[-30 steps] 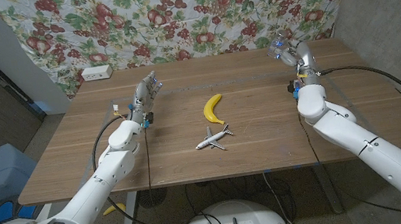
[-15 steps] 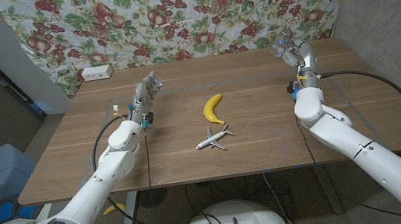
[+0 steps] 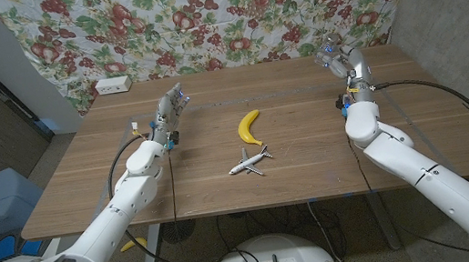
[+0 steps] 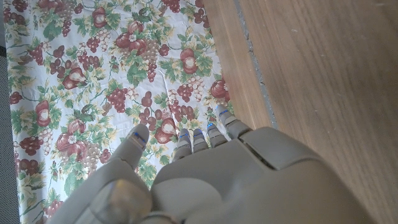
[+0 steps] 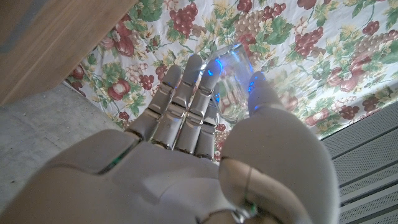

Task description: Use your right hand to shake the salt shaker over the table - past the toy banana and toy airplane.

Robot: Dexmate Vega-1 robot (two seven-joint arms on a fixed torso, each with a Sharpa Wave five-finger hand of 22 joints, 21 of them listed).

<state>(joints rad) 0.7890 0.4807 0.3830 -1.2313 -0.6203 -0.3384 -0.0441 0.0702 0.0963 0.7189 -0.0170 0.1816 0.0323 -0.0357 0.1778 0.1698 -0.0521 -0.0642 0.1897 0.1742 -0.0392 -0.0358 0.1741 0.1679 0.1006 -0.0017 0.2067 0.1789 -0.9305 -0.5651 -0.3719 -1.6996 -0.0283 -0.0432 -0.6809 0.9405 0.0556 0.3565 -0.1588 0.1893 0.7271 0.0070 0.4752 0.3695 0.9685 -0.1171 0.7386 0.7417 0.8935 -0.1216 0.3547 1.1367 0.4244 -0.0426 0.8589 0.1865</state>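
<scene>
Floral cloth printed with fruit hangs behind the wooden table (image 3: 311, 152), and the toy banana (image 3: 250, 127) near its middle serves as the landmark. Well to the left of the banana, the left hand (image 3: 170, 107) is raised over the table with its fingers (image 4: 202, 137) extended and slightly apart, holding nothing; it sits where it did a second ago. Just in front of the banana lies the toy airplane (image 3: 250, 161), unmoved.

Far to the right of the banana and beyond it, toward the table's back corner, the right hand (image 3: 341, 59) is lifted above the surface with fingers and thumb closed around the clear salt shaker (image 5: 229, 84). Over the last second this hand has shifted only slightly, a small wobble back and forth while the elbow swung a little. That reads as the shaking itself being under way, with the shaker already carried past both toys. The right forearm rises steeply from the elbow, and the hand is nearly level, fingers pointing slightly up toward the cloth.
</scene>
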